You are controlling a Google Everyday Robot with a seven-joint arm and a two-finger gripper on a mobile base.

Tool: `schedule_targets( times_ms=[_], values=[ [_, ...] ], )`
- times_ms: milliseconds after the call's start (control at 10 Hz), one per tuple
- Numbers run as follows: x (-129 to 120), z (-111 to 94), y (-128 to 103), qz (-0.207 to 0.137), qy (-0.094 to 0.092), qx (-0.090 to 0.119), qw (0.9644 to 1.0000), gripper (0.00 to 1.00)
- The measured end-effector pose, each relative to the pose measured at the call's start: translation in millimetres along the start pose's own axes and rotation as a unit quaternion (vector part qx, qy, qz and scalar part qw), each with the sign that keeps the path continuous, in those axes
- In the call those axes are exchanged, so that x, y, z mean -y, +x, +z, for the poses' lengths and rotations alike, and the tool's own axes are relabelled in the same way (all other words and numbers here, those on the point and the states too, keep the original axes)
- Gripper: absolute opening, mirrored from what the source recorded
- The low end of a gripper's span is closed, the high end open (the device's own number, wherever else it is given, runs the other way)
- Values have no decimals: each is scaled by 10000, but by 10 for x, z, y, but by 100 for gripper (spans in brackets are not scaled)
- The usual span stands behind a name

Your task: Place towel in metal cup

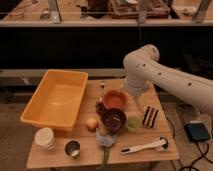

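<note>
Sitting far left: we see a yellow bin (55, 100) on the wooden tabletop (160, 132).
Front left: a white paper cup (45, 138), with the metal cup (73, 148) upright just right of it.
Towel: we find the towel (106, 138) lying on the tabletop right of the metal cup, not in it, in front of a dark bowl (114, 120).
Pincer: we place the pincer (129, 95) at the white arm's (150, 70) low end, by the orange bowl (115, 99), spread and empty.
Right: a small green cup (132, 122).
</note>
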Motion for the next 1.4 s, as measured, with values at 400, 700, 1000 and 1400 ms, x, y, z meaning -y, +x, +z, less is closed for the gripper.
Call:
schedule_targets(
  times_ms=[400, 700, 1000, 1400],
  values=[
    [57, 16, -1125, -942, 112, 422, 9946, 80],
    [41, 17, -1161, -987, 103, 437, 9941, 80],
    [60, 156, -1344, -1195, 23, 603, 9910, 80],
    [0, 830, -1661, -1415, -102, 917, 9856, 80]
  ],
)
